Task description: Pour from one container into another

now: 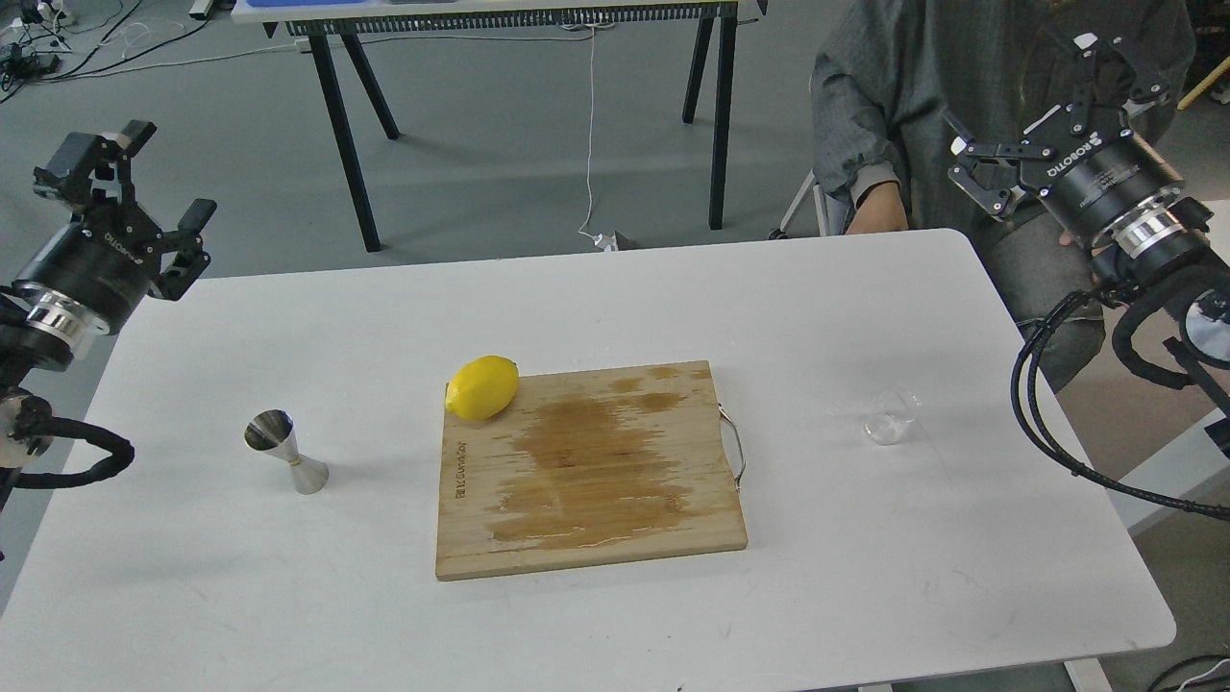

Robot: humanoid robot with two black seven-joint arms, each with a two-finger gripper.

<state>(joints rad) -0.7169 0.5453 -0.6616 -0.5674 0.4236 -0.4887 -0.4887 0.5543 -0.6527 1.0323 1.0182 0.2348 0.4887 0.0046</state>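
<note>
The small clear glass cup (891, 415) stands on the white table (577, 615) at the right, past the cutting board's handle. The steel hourglass jigger (285, 451) stands upright on the table at the left. My left gripper (154, 178) hovers open above the table's far left corner, well back from the jigger, with nothing between its fingers. High over the far right corner my right gripper (1033, 101) is open too, empty, and far above the glass cup.
A wooden cutting board (591, 471) with wet stains and a metal handle lies mid-table. A yellow lemon (483, 387) rests on its far left corner. A seated person (922, 106) is behind the far right edge, close to my right gripper. A trestle table (500, 29) stands beyond.
</note>
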